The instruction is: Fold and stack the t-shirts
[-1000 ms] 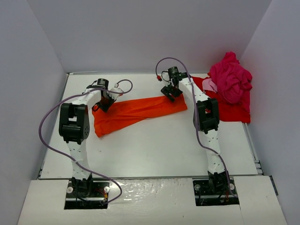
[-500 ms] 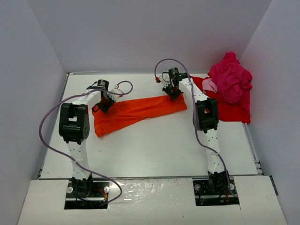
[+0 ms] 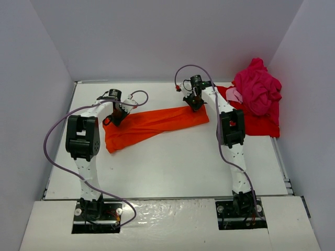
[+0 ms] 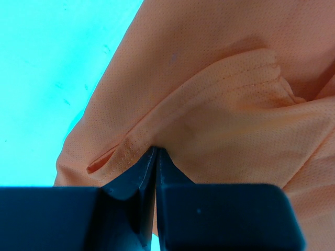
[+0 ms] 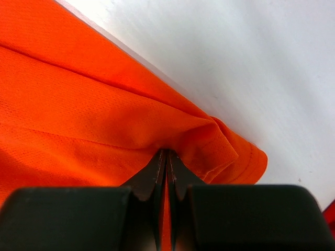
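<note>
Since a second ago the right gripper [image 3: 194,100] has shifted slightly to the right, onto the far right corner of the orange shirt [image 3: 152,124]. The left gripper [image 3: 117,113] and the cloth itself look unchanged.

Both pincers are pressed together on that shirt. The left wrist view shows its tips nipping a stitched hem, and the right wrist view shows its tips closed on a small ridge of cloth just inside the corner. The shirt lies as a long, narrow band slanting across the middle of the table, with its left end nearer the arms.

This looks like the grasp that starts a fold, with the two far corners taken and the cloth not yet lifted. The next move probably calls for raising both ends together at an even height, keeping the band lightly taut, then carrying the far edge toward the near one.

Room lies mostly on the near side, where a broad stretch of white surface runs between the shirt and the arm bases. The back wall [image 3: 157,36] is close behind both grippers. To the right, the red shirt [image 3: 259,126] lies flat under the heaped pink shirt [image 3: 256,86], near the right arm, so a wide swing that way could snag them.
</note>
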Available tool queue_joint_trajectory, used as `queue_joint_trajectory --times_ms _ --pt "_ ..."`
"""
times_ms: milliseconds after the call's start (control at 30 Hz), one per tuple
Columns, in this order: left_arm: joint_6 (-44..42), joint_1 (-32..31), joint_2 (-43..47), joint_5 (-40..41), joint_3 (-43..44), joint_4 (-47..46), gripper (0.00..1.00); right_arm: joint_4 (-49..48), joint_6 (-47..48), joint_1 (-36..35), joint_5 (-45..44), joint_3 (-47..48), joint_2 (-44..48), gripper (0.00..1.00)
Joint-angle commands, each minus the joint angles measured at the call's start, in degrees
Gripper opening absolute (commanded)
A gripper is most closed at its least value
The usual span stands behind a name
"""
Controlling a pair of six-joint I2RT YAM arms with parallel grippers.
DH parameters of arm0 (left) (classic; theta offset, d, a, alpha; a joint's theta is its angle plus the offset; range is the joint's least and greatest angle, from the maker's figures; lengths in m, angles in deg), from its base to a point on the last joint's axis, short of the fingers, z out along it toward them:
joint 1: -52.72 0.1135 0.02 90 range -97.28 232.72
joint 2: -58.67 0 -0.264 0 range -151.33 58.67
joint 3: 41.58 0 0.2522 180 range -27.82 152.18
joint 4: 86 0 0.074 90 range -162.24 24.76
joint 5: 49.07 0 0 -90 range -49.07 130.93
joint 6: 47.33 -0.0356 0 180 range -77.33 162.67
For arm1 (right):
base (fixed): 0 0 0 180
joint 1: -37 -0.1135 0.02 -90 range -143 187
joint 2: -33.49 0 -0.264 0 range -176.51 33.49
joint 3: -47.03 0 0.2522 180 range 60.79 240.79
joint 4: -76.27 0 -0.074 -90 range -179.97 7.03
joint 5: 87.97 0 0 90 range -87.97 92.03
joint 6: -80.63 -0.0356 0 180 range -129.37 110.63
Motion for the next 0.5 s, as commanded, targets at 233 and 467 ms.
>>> queue_joint_trajectory --times_ms 233,467 --pt "-0.7 0.6 2.7 0.4 -0.6 -1.1 0.0 0.7 -1.4 0.7 -4.1 0.6 4.4 0.76" --pt "-1.3 0.5 2.2 0.8 -0.3 -0.7 0.0 0.9 -0.4 0.5 -0.6 0.2 2.7 0.63"
